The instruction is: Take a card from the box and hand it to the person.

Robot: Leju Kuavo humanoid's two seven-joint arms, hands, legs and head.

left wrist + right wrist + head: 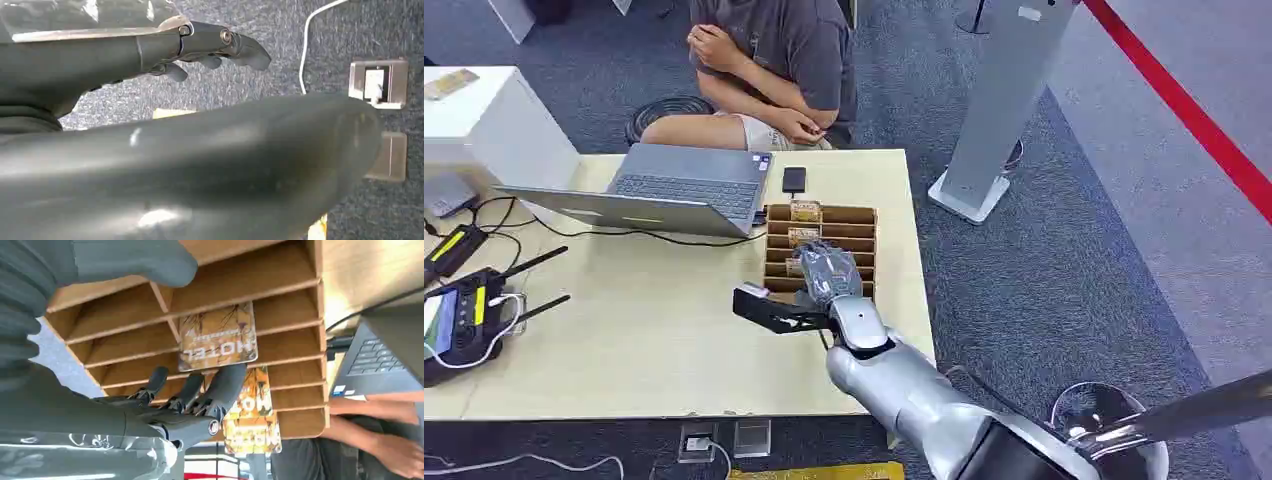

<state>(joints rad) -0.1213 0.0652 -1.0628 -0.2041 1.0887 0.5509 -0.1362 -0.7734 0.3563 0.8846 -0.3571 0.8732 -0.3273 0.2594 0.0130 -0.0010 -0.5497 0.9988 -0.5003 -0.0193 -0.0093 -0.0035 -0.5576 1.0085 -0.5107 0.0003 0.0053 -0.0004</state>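
Right hand [165,410] reaches into box [856,215], fingers spread over a card [218,337], nothing gripped; next, pinch it; left hand [200,47] hangs loose, holding nothing.

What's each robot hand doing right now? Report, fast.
Left robot hand: open, holding nothing.
Right robot hand: over the card box, grasp cannot be told.

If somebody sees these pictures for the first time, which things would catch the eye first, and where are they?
First, the silver right arm reaching over the table's right part, its right hand above the slotted wooden box. Next, the yellow cards standing in the box's slots, printed with the word HOTEL, close before the fingers. Beyond the table's far edge sits a person, behind an open laptop.
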